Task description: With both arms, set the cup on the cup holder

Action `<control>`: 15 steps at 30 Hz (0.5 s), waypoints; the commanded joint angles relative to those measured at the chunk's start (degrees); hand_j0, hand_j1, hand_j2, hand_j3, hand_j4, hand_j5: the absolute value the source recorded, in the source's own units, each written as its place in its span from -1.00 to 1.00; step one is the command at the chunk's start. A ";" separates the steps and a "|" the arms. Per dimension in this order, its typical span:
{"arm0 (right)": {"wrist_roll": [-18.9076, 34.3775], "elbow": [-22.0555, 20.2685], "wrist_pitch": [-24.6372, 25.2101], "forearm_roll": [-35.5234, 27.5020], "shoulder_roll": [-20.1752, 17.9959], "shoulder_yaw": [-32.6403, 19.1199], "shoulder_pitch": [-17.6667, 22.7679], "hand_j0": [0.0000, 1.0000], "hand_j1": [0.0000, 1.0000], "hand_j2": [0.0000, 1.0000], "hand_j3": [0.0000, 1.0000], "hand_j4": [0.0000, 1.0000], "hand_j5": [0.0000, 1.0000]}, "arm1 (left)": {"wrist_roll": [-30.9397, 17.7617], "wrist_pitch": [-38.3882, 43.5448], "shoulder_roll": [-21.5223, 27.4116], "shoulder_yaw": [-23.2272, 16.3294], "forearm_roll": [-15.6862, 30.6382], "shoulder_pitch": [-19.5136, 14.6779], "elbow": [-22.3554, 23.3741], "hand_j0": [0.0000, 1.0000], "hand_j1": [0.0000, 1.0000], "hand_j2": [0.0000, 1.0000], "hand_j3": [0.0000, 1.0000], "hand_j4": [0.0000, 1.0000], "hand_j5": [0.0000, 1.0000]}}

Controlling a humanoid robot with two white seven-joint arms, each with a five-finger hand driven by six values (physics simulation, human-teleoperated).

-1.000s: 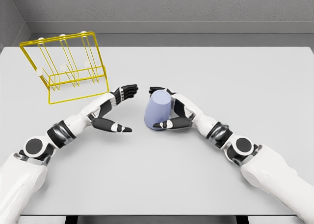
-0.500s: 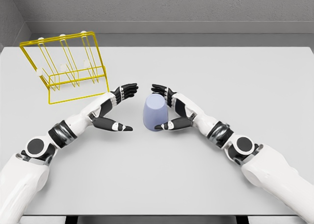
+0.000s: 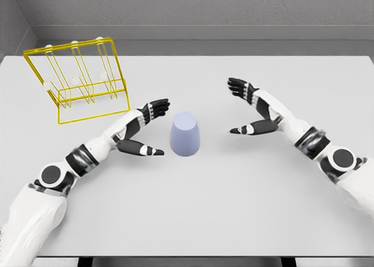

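Note:
A pale blue cup (image 3: 185,134) stands upside down on the grey table (image 3: 193,208), near its middle. My left hand (image 3: 152,127) is open just left of the cup, fingers and thumb spread toward it without touching. My right hand (image 3: 239,108) is open too, well to the right of the cup and holding nothing. The yellow wire cup holder (image 3: 79,80) with white-tipped pegs stands at the back left of the table, apart from both hands.
A grey wall runs behind the table's far edge. The holder's base frame (image 3: 93,116) lies close to my left forearm (image 3: 105,139).
My right hand let go of the cup and drew back to the right and away. The cup now stands free on the table. My left hand edged slightly closer to it.

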 commanded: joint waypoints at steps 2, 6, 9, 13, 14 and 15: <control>0.11 -0.29 -3.64 -0.08 -7.81 1.00 -0.97 1.00 1.00 1.00 1.00 1.00 1.00 | 0.00 0.08 -1.23 0.02 0.37 -0.53 2.33 1.00 1.00 1.00 1.00 1.00 1.00; -0.33 0.41 -3.64 -0.17 -10.71 0.74 -6.33 1.00 1.00 1.00 1.00 1.00 1.00 | 0.00 0.08 -2.29 0.02 0.37 -0.88 3.56 1.00 1.00 1.00 1.00 1.00 1.00; -0.77 0.41 -3.64 -0.17 -13.09 0.48 -6.94 1.00 1.00 1.00 1.00 1.00 1.00 | 0.00 -0.18 -2.73 -0.69 0.28 -0.70 3.47 1.00 1.00 1.00 1.00 1.00 1.00; -0.94 2.43 -3.64 -0.17 -13.70 0.30 -7.30 1.00 1.00 1.00 1.00 1.00 1.00 | 0.00 -0.27 -2.81 -0.86 0.28 -0.70 3.29 1.00 1.00 1.00 1.00 1.00 1.00; -1.82 2.52 -3.64 0.71 -13.88 0.56 -7.30 1.00 1.00 1.00 1.00 1.00 1.00 | 0.00 -0.27 -2.90 -0.86 0.28 -0.70 3.29 1.00 1.00 1.00 1.00 1.00 1.00; -3.92 2.52 -3.64 8.95 -13.88 0.65 -7.30 1.00 1.00 1.00 1.00 1.00 1.00 | 0.00 -0.27 -2.90 -0.86 0.02 -0.70 3.29 1.00 1.00 1.00 1.00 1.00 1.00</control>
